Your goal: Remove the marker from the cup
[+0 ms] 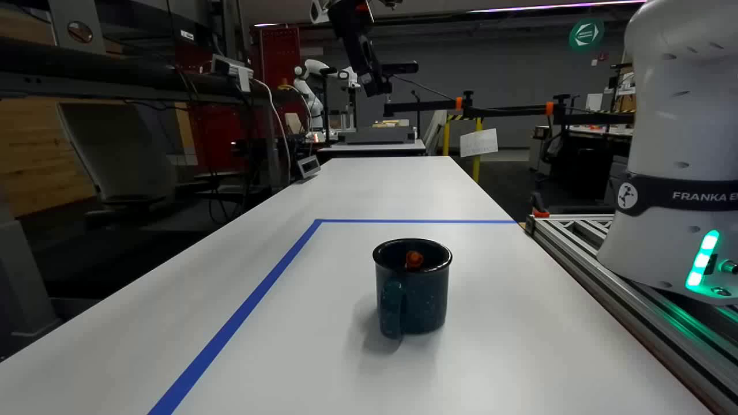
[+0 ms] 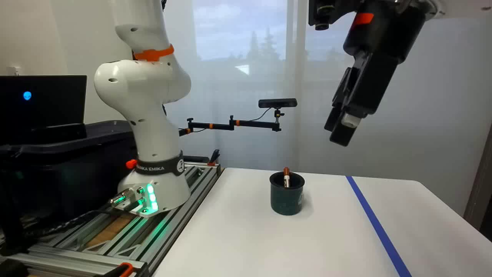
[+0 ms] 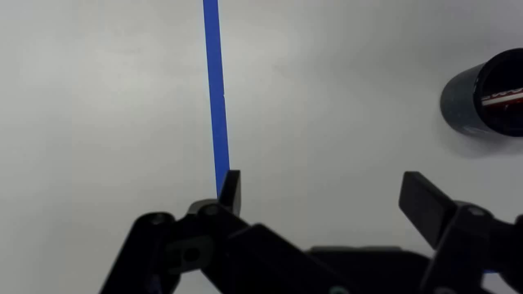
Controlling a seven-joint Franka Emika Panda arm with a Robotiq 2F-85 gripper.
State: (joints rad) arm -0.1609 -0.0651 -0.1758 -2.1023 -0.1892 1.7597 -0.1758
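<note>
The dark navy cup stands upright on the white table in both exterior views [image 1: 424, 305] [image 2: 286, 200], and part of it shows at the right edge of the wrist view [image 3: 461, 102]. The marker leans inside the cup. Its red-orange end shows at the rim in both exterior views [image 1: 413, 259] [image 2: 286, 177], and its lower part is hidden by the cup wall. The marker is cut off in the wrist view [image 3: 504, 97]. My gripper [image 3: 320, 175] is open and empty, with its fingers wide apart. It hangs well above the table, away from the cup, in both exterior views [image 1: 377, 86] [image 2: 338, 130].
Blue tape [image 1: 242, 317] runs along the white table [image 1: 323, 374] and also shows in the wrist view [image 3: 216, 90]. The robot base stands on a metal frame [image 2: 184, 223] beside the table. A camera [image 2: 277, 103] on a thin arm extends behind the cup.
</note>
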